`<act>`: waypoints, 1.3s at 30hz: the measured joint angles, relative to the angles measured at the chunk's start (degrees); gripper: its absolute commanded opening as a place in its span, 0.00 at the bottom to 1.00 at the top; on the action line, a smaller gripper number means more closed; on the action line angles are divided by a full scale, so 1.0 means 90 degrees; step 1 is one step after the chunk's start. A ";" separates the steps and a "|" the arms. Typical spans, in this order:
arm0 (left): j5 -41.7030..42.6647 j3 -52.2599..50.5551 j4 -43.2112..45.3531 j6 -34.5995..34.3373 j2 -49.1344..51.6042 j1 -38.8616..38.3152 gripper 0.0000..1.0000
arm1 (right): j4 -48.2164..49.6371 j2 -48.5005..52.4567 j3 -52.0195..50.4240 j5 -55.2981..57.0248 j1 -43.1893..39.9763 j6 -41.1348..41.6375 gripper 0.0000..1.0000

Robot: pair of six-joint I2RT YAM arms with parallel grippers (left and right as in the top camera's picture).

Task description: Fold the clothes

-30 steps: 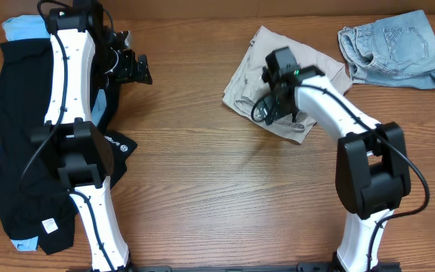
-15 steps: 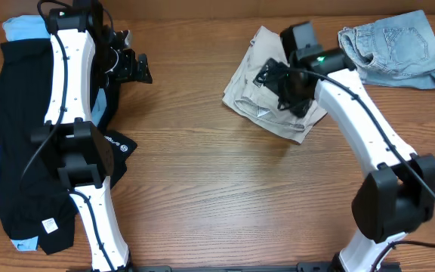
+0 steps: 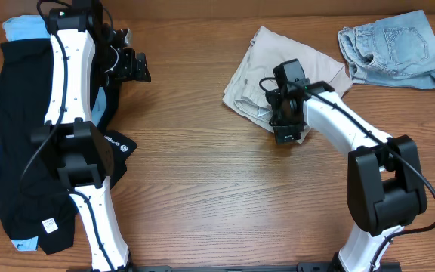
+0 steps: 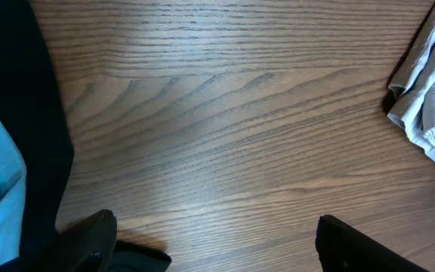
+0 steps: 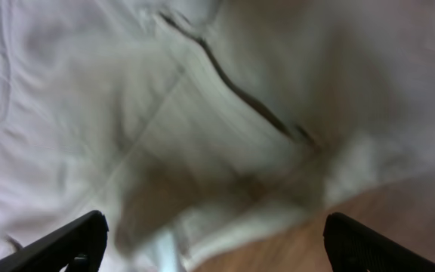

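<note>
The beige shorts [image 3: 259,72] lie crumpled at the table's upper middle; they fill the blurred right wrist view [image 5: 202,113] and show at the right edge of the left wrist view [image 4: 433,98]. My right gripper [image 3: 284,125] is open, with nothing between its fingers, over the shorts' lower right edge [image 5: 214,242]. A black garment [image 3: 17,128] with a small white logo and light-blue pieces [image 3: 21,29] lie at the far left. My left gripper [image 3: 138,68] is open and empty over bare wood beside the black garment [image 4: 21,91].
Light-blue denim shorts [image 3: 395,49] lie at the far right top corner. Both arm bases stand at the table's front edge.
My right gripper swung up and right over the shorts, then came back down to their lower right edge. The left arm has not moved.
</note>
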 measured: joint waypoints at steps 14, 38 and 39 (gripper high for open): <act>0.0000 -0.0097 0.0017 -0.0002 0.0000 0.0000 0.86 | 0.1100 -0.0036 -0.0612 0.0525 0.0044 0.0461 0.75; -0.0002 -0.0109 -0.0029 0.0000 0.0000 0.0000 0.86 | 0.1224 0.0083 -0.0690 -0.0835 -0.1341 -0.4486 0.40; -0.0005 -0.0109 -0.0029 0.0000 0.0000 0.0000 0.86 | 0.0993 0.0083 -0.0675 -0.1030 -0.1523 -0.4736 0.42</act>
